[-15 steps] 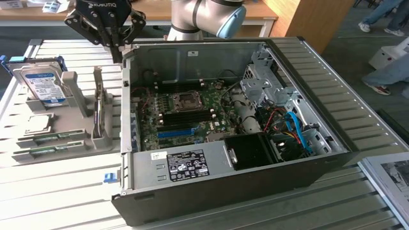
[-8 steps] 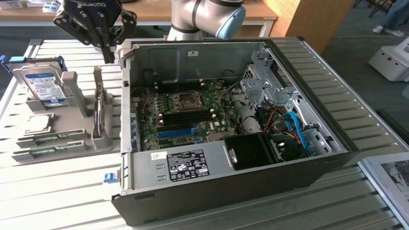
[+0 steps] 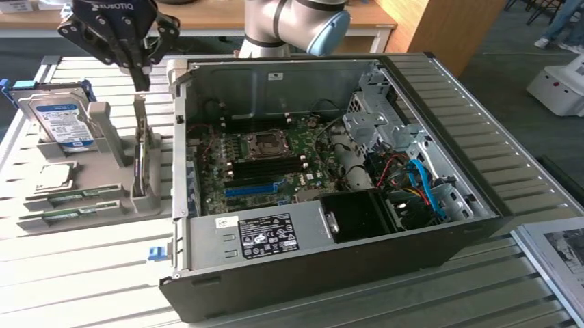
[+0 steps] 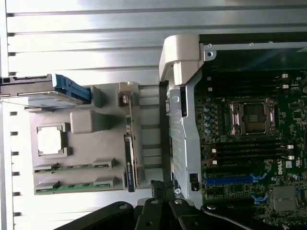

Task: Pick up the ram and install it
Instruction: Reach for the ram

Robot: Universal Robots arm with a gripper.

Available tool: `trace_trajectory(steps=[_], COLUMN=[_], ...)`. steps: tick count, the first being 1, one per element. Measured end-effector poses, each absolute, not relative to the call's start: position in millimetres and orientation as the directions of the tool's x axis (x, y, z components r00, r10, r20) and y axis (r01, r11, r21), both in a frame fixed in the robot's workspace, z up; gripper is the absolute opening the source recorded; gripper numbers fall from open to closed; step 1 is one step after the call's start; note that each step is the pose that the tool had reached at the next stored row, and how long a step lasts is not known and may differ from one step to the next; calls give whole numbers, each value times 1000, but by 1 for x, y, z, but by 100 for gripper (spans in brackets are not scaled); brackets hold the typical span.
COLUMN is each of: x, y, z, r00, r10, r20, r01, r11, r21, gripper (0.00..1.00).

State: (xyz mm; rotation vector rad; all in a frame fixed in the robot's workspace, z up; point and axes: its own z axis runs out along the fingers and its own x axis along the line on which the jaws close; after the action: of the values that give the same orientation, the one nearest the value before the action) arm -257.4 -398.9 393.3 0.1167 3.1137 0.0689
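ROBOT ARM POISED OVER PARTS TRAY: The gripper (image 3: 141, 83), its jaws pressed together with nothing held between them, is seen hanging above the grey parts tray (image 3: 109, 222) beside the open computer case (image 3: 365, 270), close over the upright expansion card (image 3: 141, 160). The ram (image 3: 75, 197) is seen standing on edge in a slot at the tray's near end, untouched. A second stick (image 3: 65, 216) is set just beside it, with a processor (image 3: 55, 178) and a hard drive (image 3: 59, 123) further along. The pick is judged barely begun, the ram being well apart from the fingertips. A sound grasp is judged to require that the thin board be taken squarely across its broad faces, clear of its neighbour, so that nothing is tilted or dragged. The work is laid out on a pale slatted metal table (image 3: 73, 273). A wooden desk (image 3: 210, 17) and a person's legs (image 3: 559, 20) can be made out behind.
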Motion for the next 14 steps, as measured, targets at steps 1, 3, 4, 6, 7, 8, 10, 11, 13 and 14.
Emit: trace_trajectory(steps=[1, 3, 4, 6, 7, 8, 10, 11, 13, 14], x=[-260, -264, -266, -270, -273, -275, -279, -282, -286, -288], y=[-399, -399, -399, -399, -399, -399, -399, -399, -399, -399], z=[393, 393, 393, 393, 393, 393, 393, 393, 393, 393], r00=[-997, -997, -997, -997, -997, -997, -997, -997, -997, -997], r10=[75, 75, 75, 75, 75, 75, 75, 75, 75, 75], r20=[-23, -23, -23, -23, -23, -23, -23, -23, -23, -23], r01=[74, 74, 74, 74, 74, 74, 74, 74, 74, 74], r11=[996, 996, 996, 996, 996, 996, 996, 996, 996, 996], r21=[45, 45, 45, 45, 45, 45, 45, 45, 45, 45], gripper=[10, 10, 10, 10, 10, 10, 10, 10, 10, 10])
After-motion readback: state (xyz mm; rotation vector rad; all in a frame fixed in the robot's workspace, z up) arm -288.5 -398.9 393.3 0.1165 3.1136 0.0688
